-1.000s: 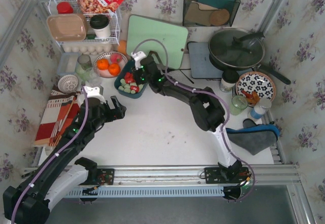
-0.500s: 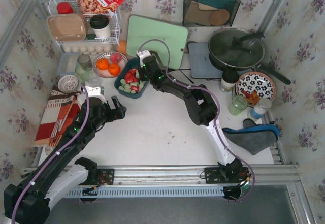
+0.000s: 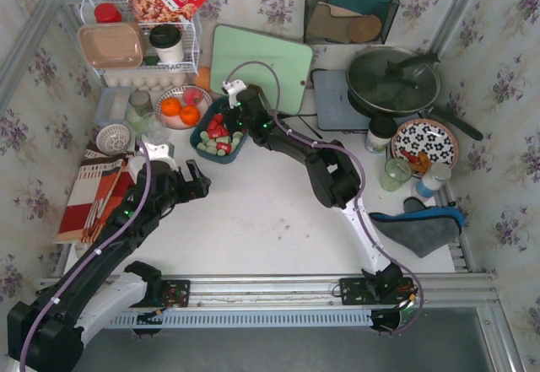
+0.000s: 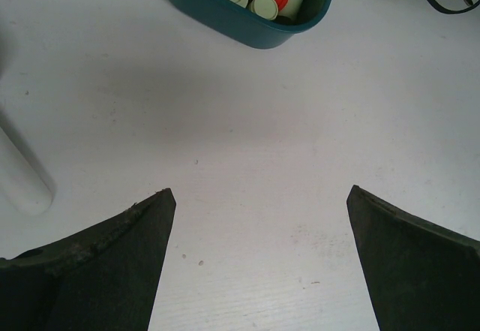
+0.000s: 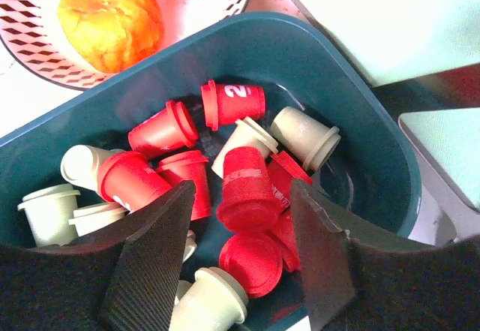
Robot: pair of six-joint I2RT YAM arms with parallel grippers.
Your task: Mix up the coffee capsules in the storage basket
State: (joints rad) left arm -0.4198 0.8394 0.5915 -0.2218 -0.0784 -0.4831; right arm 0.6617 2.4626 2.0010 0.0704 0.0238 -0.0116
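Observation:
The teal storage basket sits at the back left of the white table and holds several red and pale green coffee capsules. My right gripper hangs over its far end. In the right wrist view the right gripper is open. A blurred red capsule lies loose between the jaws, with a gap on each side, above the pile in the basket. My left gripper is wide open and empty over bare table. The basket is ahead of it.
A patterned bowl of oranges touches the basket's left side. A green cutting board leans behind it. A white wire rack stands at the back left and a lidded pan at the back right. A grey cloth lies at the right.
The right jaws have spread apart and let go of the red capsule above the basket. The right gripper shifted a little toward the basket's far end. The left arm has not moved.

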